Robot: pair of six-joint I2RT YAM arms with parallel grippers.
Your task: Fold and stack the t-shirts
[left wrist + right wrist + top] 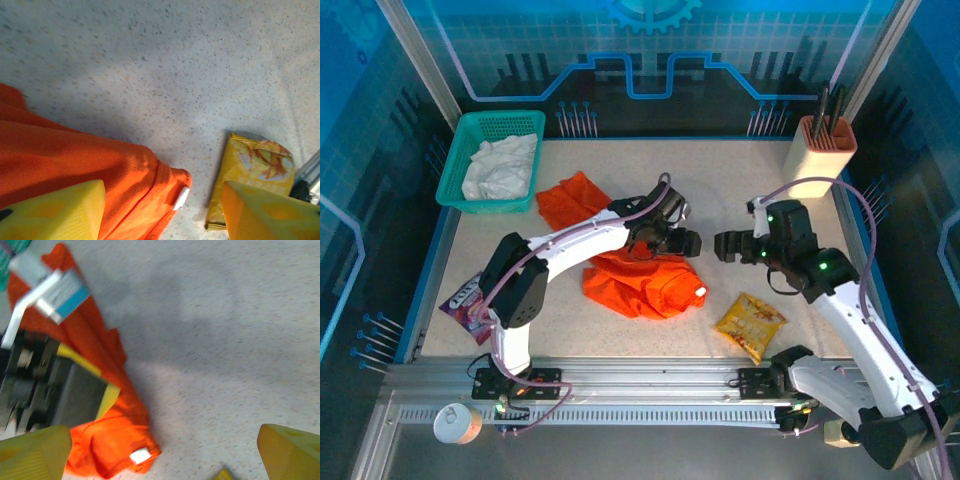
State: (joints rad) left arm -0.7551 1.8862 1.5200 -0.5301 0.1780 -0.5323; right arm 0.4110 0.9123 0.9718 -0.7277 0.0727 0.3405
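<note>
Orange fabric lay bunched in a heap at the middle of the surface [720, 190]: the orange t-shirt [642, 278], with one part trailing toward the far left. The white t-shirt [500, 166] sat wadded in a green basket [455, 160] at the far left corner, so nothing was folded or stacked yet.

The left end effector [161, 205] hung just over the heap's right edge, its fingers [55, 212] spread with nothing between them. The right end effector [162, 455] hovered close to the right of it, also spread wide and empty.

A pinch into the heap would likely have caught several layers at once and lifted a lump rather than a flat edge. With both arms so near each other over the shirt, a careless reach could have knocked them together. The yellow snack packet [751, 325] lay near the shirt's right side, where cloth being spread out might have swept it along or covered it.

The shirt's small white tag [181, 198] showed no readable writing. The print on the snack packet and on the purple packet [466, 297] at the left edge was too small to read.
</note>
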